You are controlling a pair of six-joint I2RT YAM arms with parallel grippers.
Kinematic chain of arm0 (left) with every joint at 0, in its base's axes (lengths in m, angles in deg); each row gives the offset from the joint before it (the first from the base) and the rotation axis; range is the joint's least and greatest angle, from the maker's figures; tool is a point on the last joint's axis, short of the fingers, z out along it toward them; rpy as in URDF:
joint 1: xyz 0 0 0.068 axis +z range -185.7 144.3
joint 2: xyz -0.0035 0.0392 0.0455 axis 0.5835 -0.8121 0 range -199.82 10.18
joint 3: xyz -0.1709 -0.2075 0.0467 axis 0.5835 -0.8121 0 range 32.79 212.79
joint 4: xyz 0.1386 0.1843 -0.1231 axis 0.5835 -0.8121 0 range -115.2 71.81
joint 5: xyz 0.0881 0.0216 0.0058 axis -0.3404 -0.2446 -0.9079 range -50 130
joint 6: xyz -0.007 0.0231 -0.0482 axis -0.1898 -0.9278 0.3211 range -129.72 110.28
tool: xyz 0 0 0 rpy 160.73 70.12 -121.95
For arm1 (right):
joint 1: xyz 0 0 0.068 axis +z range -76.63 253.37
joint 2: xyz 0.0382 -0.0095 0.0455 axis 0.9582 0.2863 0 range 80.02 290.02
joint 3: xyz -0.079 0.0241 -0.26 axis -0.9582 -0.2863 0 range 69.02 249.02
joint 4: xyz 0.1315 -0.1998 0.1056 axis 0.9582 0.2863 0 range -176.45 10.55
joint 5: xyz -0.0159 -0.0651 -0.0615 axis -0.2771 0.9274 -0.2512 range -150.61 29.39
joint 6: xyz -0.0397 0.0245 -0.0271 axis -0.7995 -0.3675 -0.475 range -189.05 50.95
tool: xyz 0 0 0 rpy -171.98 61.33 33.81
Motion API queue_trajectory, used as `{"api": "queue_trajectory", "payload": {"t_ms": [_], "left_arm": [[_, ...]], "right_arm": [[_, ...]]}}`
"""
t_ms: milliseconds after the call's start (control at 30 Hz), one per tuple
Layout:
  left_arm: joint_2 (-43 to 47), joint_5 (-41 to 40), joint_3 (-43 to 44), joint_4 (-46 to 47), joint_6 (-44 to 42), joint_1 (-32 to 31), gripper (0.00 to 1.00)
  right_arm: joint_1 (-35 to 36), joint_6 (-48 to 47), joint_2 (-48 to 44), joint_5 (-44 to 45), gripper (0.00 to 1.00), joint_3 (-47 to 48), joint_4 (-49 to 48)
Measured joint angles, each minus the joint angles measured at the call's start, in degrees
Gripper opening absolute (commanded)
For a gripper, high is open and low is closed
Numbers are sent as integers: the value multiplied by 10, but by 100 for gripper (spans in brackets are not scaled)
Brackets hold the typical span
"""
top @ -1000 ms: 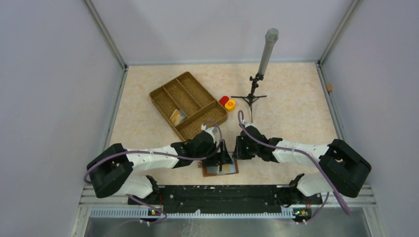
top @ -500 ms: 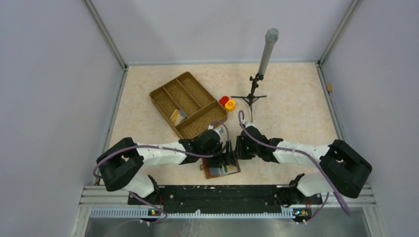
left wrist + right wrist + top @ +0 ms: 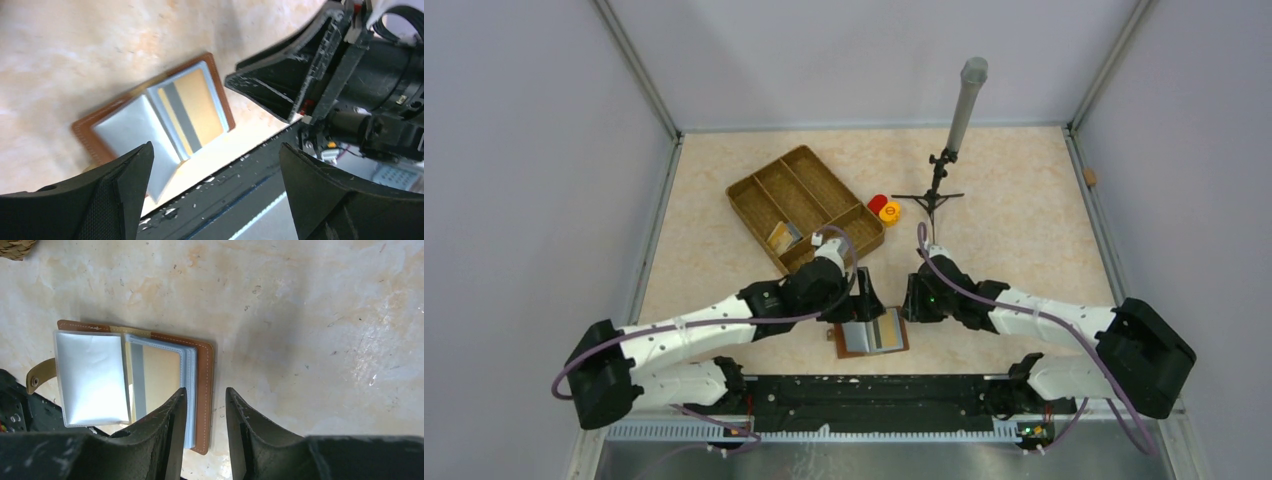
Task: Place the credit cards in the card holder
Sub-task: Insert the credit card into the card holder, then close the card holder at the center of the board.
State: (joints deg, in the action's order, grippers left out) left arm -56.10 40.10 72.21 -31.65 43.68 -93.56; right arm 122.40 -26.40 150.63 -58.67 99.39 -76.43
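Note:
The brown card holder (image 3: 871, 338) lies open on the table near the front edge. A yellowish-gold card (image 3: 192, 111) sits in its clear sleeve, and a grey sleeve (image 3: 92, 377) is folded out to the left. The gold card also shows in the right wrist view (image 3: 160, 377). More credit cards (image 3: 784, 236) lie in the wicker tray. My left gripper (image 3: 865, 300) hangs well above the holder's far edge, jaws wide apart and empty (image 3: 216, 146). My right gripper (image 3: 912, 300) hovers over the holder's right edge (image 3: 205, 390), jaws narrowly apart and holding nothing.
The divided wicker tray (image 3: 759, 192) stands at the back left. Red (image 3: 877, 202) and orange (image 3: 890, 212) round caps lie beside it. A small tripod with a grey pole (image 3: 937, 192) stands behind my right arm. The black rail (image 3: 874, 392) runs along the front edge.
My left gripper has lifted off the card holder and drawn back toward the tray, with its jaws open. The holder now lies uncovered and open. My right gripper has barely moved.

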Motion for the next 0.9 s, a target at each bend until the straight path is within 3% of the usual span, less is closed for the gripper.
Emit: {"api": "queue_trajectory", "payload": {"t_ms": [167, 367, 500, 800, 900], "left_arm": [[49, -80, 0, -89, 2, 0, 99], [68, -120, -16, -158, 2, 1, 97], [70, -121, -37, -171, 4, 5, 76], [54, -99, -71, -155, 2, 19, 48], [52, -93, -75, -146, 3, 20, 27]], "right_arm": [[0, 0, -4, 2, 45, 0, 8], [0, 0, -12, 4, 47, 0, 15], [0, 0, -19, 5, 46, 0, 17], [0, 0, -35, 10, 46, 0, 20], [0, 1, -36, 11, 46, 0, 20]]}}
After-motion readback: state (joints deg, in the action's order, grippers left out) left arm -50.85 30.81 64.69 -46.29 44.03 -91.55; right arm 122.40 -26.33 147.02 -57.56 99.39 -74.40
